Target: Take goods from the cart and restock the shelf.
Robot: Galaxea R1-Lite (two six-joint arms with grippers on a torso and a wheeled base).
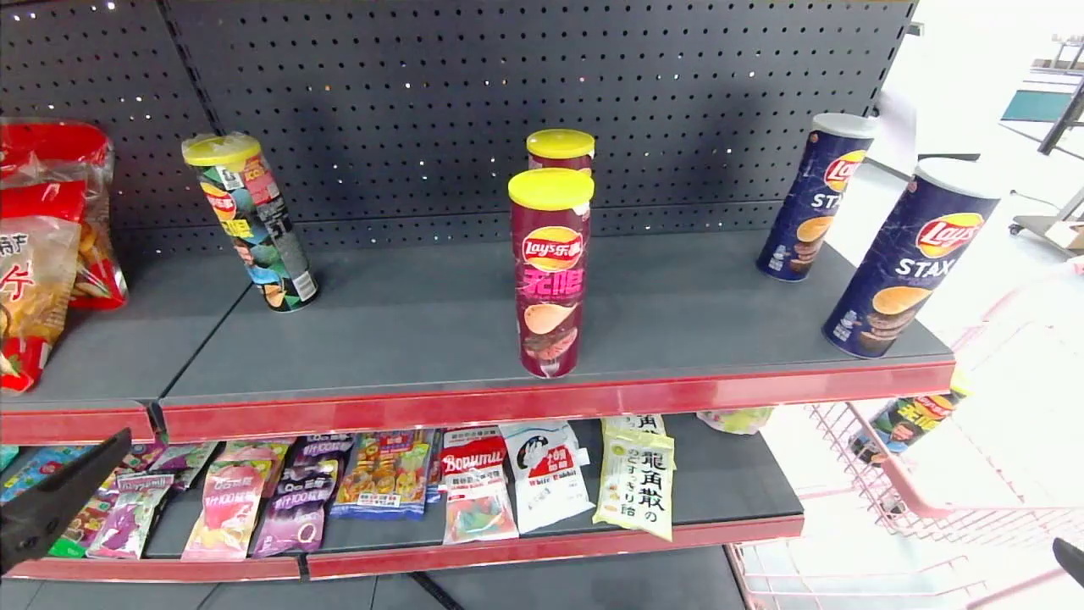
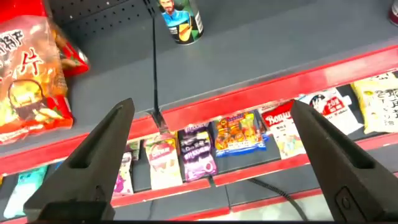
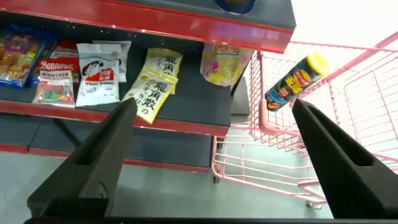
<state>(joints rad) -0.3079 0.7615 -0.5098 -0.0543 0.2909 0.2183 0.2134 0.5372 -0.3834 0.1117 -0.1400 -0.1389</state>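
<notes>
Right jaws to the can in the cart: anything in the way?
Nothing visible blocks it. The yellow-lidded, dark printed cylindrical chip can lies tilted inside the pink wire cart, whose top is open. The right jaws stand open, well clear of it.

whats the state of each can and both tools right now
left tool, open, empty
right tool, open, empty
front maroon can, upright, lid on
rear maroon can, upright, lid on
patterned can, upright, lid on
rear navy can, upright, lid on
front navy can, upright, lid on
black can, leaning inside pink cart, lid on
</notes>
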